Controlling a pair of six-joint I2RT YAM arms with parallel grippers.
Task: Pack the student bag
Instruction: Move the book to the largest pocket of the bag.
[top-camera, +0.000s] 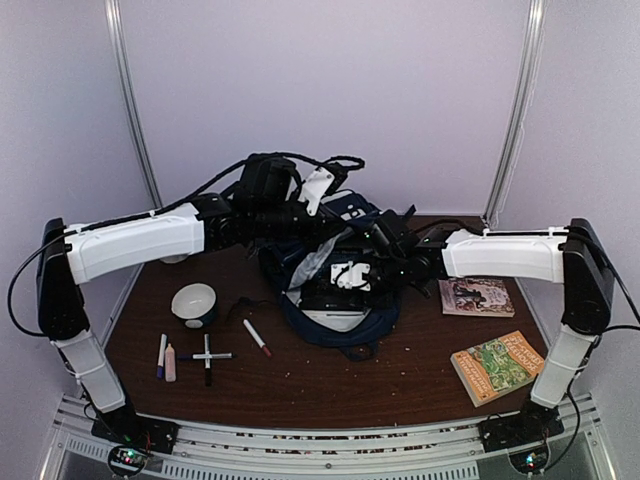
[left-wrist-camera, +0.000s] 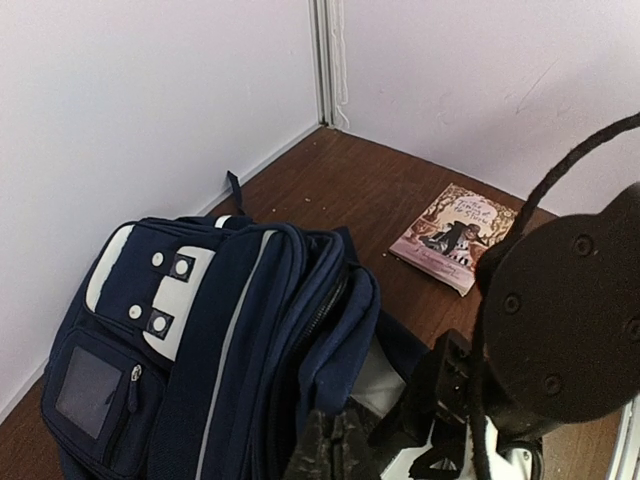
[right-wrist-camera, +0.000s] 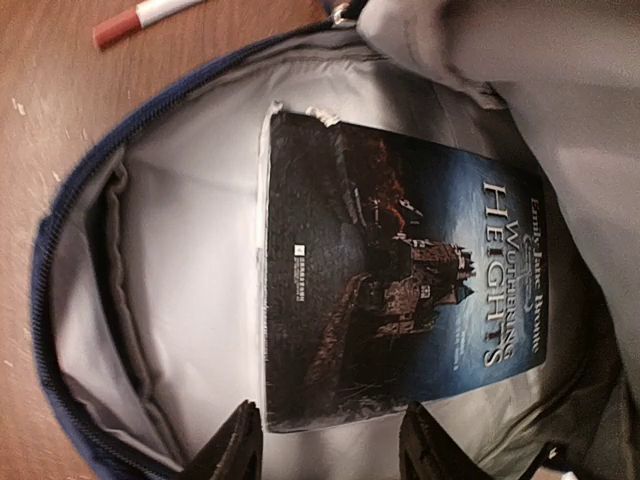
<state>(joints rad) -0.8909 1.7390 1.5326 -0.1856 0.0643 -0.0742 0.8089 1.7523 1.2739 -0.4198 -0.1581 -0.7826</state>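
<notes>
The right gripper (right-wrist-camera: 330, 440) has its jaws partly apart with nothing pinched between them. One black finger sits just outside the bottom edge of a dark blue glossy paperback, Wuthering Heights (right-wrist-camera: 400, 270), and the other lies over its cover near the closest end. The book rests flat on the smooth, light grey lining (right-wrist-camera: 180, 260) inside the main compartment of the student bag (left-wrist-camera: 200, 330), a large navy fabric backpack with white stripes and white snap patches. The bag lies on its back directly under and around these jaws. The step in hand looks like letting the book go. To do it well, spread the fingers clear of the slick cover and draw straight back through the opening, so that neither the soft pleated lining nor the toothed navy zip edge (right-wrist-camera: 60, 250) catches and drags the book out of place. Above the jaws, at the upper rim of the opening, the left gripper (top-camera: 315, 228) is closed tight. It may be pinching limp fabric to hold the mouth open, but the view doesn't show that clearly. Beyond the rim, on the near-left side of the jaws, a white marker with a red cap (right-wrist-camera: 140, 18) lies on the brown wooden table (top-camera: 300, 390). Out past the right arm lie two more stiff, flat paperbacks, one pinkish (top-camera: 477, 296) and one orange and green (top-camera: 497, 365), presumably next to be packed.
</notes>
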